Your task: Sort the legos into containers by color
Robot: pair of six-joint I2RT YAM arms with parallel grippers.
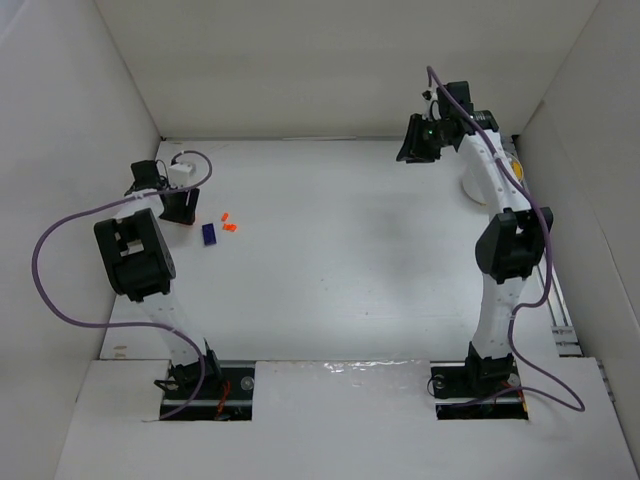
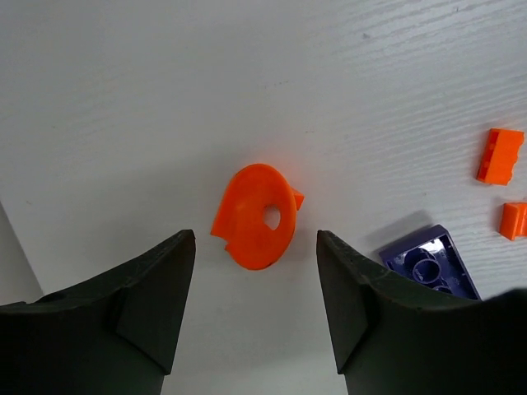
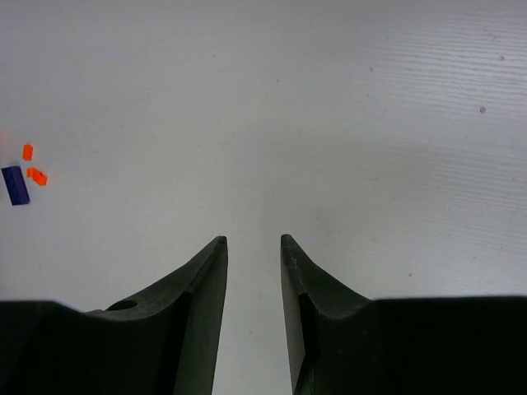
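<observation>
At the far left of the bench [image 1: 330, 270], seen from above, the left jaws hang low just left of a dark blue brick [image 1: 209, 234] and two small orange bricks [image 1: 232, 228], while the white cup [image 1: 472, 188] stands well apart at the far right, partly hidden by the right arm. In the left wrist view those jaws stand apart astride a round orange piece [image 2: 257, 216] without touching it. A good grasp would centre on it, settle to the bench and close squarely, clear of the blue brick. In the right wrist view the right jaws are slightly apart and empty.
</observation>
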